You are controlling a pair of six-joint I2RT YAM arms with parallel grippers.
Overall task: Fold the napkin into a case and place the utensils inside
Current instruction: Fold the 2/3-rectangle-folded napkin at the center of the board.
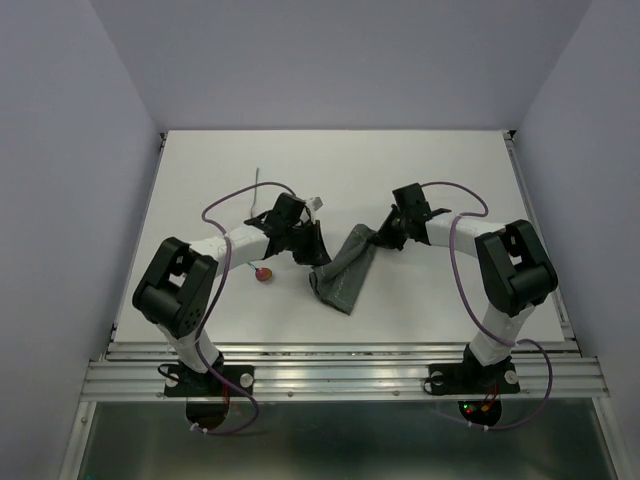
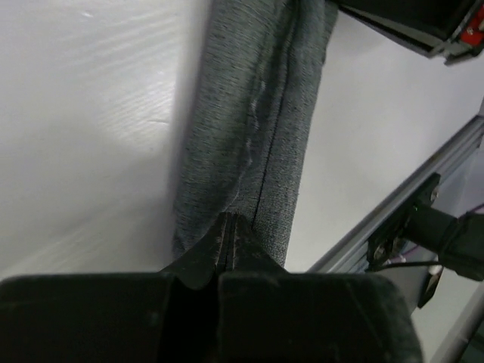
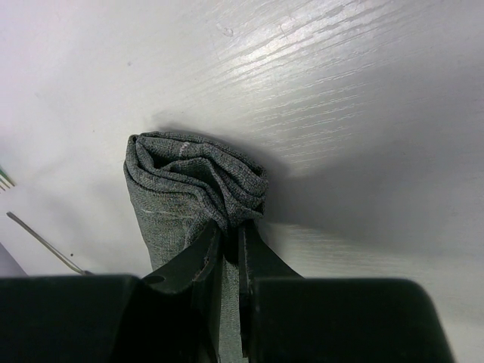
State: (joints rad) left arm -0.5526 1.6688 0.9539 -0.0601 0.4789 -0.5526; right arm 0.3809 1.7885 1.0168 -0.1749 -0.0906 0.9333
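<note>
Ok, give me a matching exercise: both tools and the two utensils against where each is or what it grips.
Things:
1. left tool
2. right tool
3. spoon
4. slim grey utensil

States:
A. lying far back on the table
B. shut on the napkin at its far end
C. red bowl, left of the napkin
D. shut on the napkin's near end

Pairs: 1-D, 2-B, 3-C, 4-A

Two units, left arm point(image 1: 178, 288) and right arm point(image 1: 515, 268): blocky black joint housings, white tubular links, black base plates point(image 1: 212, 379) at frame bottom. One purple cable point(image 1: 228, 196) looped along each. Green and red lights point(image 1: 473, 408) below lower-right base. Matte black, wedge-tipped left gripper point(image 2: 231, 225) and right gripper point(image 3: 227, 234).
</note>
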